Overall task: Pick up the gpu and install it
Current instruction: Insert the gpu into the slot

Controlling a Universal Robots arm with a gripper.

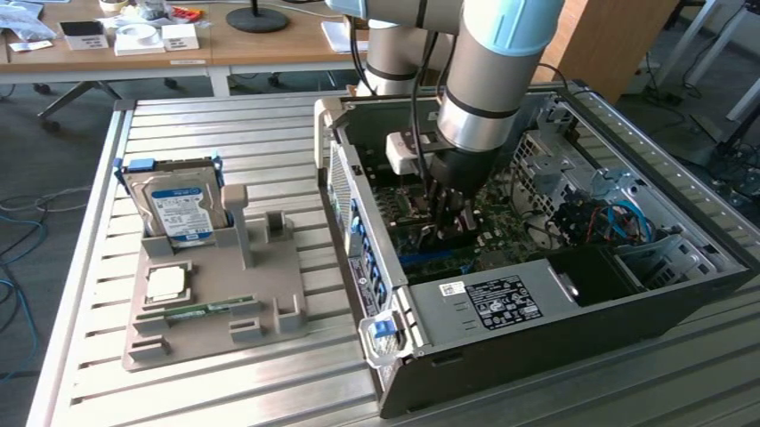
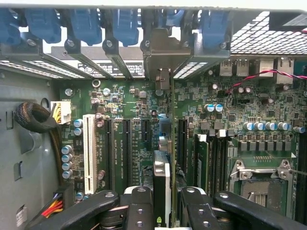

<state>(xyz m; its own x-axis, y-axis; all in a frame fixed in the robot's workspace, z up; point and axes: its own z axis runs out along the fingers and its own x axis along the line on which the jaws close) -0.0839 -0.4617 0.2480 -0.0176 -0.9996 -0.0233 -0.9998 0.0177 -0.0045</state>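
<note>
Spanning the scene: a ribbed metal table (image 1: 214, 142) of long pale slats, its near end cut off by the frame.
Case: an open black computer case (image 1: 665, 307) lying on its side on the table, sheet-metal walls, perforated grille, blue plastic latches along the slot row.
Arm: a thick grey and pale-blue tube (image 1: 493, 71) coming down into the case; its upper part is out of frame.
Circuit board: green motherboard (image 2: 144, 124) with a long white slot, several black slots, small silver capacitors and an empty square processor socket.
Tray: a grey moulded holder (image 1: 208, 307) on the table beside the case, at the exterior view's left, with upright posts.
Hard drive: boxy silver unit with a blue-white label (image 1: 178, 209), standing upright in the tray.
Card: the gpu (image 2: 162, 182), thin and dark, seen edge-on, standing upright over the board among the black slots; its silver bracket meets the slot row. Whether it is fully seated is hard to make out.
Gripper: black jointed fingers (image 2: 162, 211) clamped on the gpu's upper edge, one on each side.
Memory stick: narrow green strip (image 1: 208, 310) lying flat in the tray.
</note>
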